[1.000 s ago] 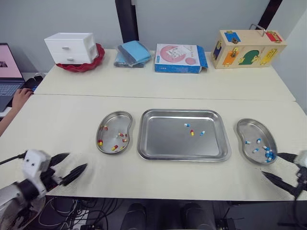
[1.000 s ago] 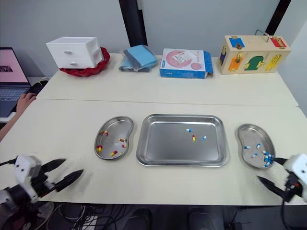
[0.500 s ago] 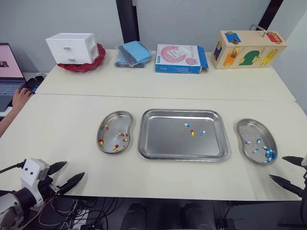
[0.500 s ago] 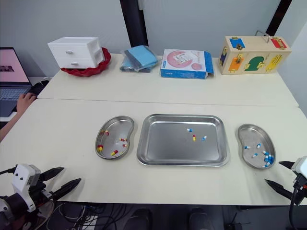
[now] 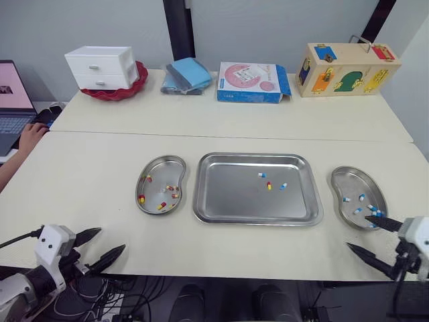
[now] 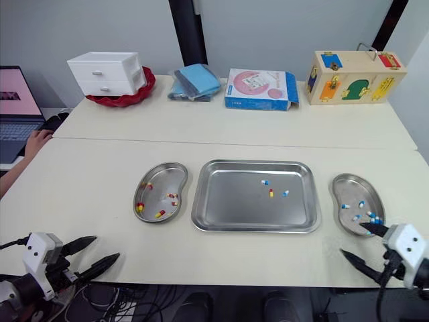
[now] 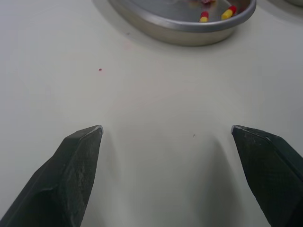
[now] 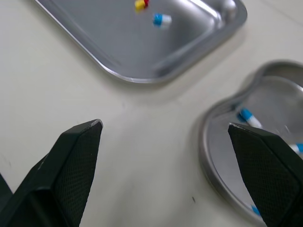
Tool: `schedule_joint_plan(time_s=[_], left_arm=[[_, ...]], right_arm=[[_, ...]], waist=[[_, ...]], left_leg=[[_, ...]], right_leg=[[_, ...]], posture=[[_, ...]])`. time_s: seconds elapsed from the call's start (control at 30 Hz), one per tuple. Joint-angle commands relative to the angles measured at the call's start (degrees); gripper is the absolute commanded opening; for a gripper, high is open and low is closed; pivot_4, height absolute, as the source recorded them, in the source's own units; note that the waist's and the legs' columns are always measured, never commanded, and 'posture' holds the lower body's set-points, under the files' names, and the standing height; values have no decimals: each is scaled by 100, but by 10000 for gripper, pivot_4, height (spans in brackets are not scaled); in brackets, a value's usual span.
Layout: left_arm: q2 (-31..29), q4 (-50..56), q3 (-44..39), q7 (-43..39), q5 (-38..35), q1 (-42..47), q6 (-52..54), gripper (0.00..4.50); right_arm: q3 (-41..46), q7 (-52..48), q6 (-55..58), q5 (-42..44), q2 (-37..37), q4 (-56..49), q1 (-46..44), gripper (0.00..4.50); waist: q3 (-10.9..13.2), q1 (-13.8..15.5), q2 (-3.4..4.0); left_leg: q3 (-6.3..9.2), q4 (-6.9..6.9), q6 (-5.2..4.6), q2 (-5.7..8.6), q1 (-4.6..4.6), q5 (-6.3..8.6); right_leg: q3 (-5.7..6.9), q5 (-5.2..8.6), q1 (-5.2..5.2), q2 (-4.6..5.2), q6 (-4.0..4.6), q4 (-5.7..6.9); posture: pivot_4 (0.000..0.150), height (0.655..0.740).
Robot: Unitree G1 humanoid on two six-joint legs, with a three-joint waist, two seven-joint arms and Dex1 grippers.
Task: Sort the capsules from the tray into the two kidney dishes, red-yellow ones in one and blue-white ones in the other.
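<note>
A wide pale table [image 5: 94, 174] takes most of the head view. In the middle of the frame lies the steel tray [image 5: 228, 194]. It holds three capsules in its upper right part: two blue-white capsules [image 5: 262, 175] and, between them, one red-yellow capsule [image 5: 269, 186].

At the upper right of the frame stands a wooden box [image 5: 345, 67] with coloured latches. At upper left a white drawer unit [image 5: 100, 66] sits in a red bowl.

Just left of the tray is the left kidney dish [image 5: 161, 168], and several red-yellow ones [image 5: 161, 206] lie in it. Right of the tray is the right kidney dish [image 5: 348, 182], and it contains several blue-white ones [image 5: 346, 198].

In the lower left corner the left gripper [image 5: 110, 240] hovers at the table edge. Its fingers are spread apart and hold nothing. In the lower right corner the right gripper [image 5: 356, 231] is also spread wide and empty, and one fingertip reaches over the near end of the right kidney dish.

At the left edge a person's hand [image 5: 28, 137] rests near a laptop.
</note>
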State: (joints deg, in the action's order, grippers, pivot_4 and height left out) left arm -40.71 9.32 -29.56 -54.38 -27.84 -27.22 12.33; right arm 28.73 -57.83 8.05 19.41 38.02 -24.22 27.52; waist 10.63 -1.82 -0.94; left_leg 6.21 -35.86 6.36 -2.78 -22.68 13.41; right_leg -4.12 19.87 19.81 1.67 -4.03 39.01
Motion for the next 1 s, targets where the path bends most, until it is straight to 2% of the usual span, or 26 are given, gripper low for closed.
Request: schedule_joint_plan(time_s=[0.03, 0.17, 0.43, 0.57, 0.7, 0.77, 0.83, 1.0], left_arm=[[26, 473, -104, 130, -121, -112, 212, 45000], [26, 865, -146, 153, -255, -179, 419, 45000], [-47, 1623, 48, 39, -582, 15, 688, 45000], [20, 2222, 834, 252, -753, 743, 1010, 45000], [182, 2362, 1782, 518, -512, 1575, 1209, 45000], [355, 2307, 2341, 657, -382, 2066, 1314, 45000], [426, 2233, 2564, 716, -279, 2272, 1316, 45000], [963, 1404, 3669, 728, 342, 3448, 1151, 45000]], right_arm=[[-493, 446, -303, -177, -365, -351, -60, 44583], [-1028, 771, -349, -323, -636, -475, -216, 44583], [-1277, 801, -746, -346, -622, -128, -227, 44583], [-1403, 795, -915, -338, -641, -10, -252, 44583], [-1524, 824, -1003, -312, -652, -36, -215, 44583], [-1574, 837, -1025, -291, -659, -88, -176, 44583], [-1617, 876, -1012, -282, -663, -126, -164, 44583], [-1748, 962, -928, -267, -684, -237, -72, 44583]], waist=[[-2, 0, -2], [-2, -1, -1], [-2, 9, -2], [-2, 33, -2], [-5, 18, 5], [-5, 16, 6], [-5, -1, 5], [-6, 9, 10]], left_leg=[[0, 0, 0, 0, 0, 0], [-2, 0, 0, 0, 3, 0], [-1, 0, 0, 0, 11, 0], [0, -4, 0, 1, 18, 0], [2, -5, 0, 1, 27, 0], [2, -4, 0, 1, 28, 0], [2, -5, 0, 2, 28, 0], [5, -10, 0, 3, 32, 0]], right_leg=[[0, 0, -1, 0, 0, 0], [-1, 0, -3, 0, 0, 0], [-1, 0, -11, 0, 1, 0], [0, -1, -21, 0, 0, 0], [0, -2, -31, 0, -2, 0], [0, -2, -31, -1, -2, 0], [0, -2, -31, -2, -2, 1], [2, -4, -39, -2, -4, 5]], posture=[[1500, 7400], [1500, 7400], [1500, 7400], [1500, 7400], [1500, 7400], [1500, 7400], [1500, 7400], [1500, 7400]])
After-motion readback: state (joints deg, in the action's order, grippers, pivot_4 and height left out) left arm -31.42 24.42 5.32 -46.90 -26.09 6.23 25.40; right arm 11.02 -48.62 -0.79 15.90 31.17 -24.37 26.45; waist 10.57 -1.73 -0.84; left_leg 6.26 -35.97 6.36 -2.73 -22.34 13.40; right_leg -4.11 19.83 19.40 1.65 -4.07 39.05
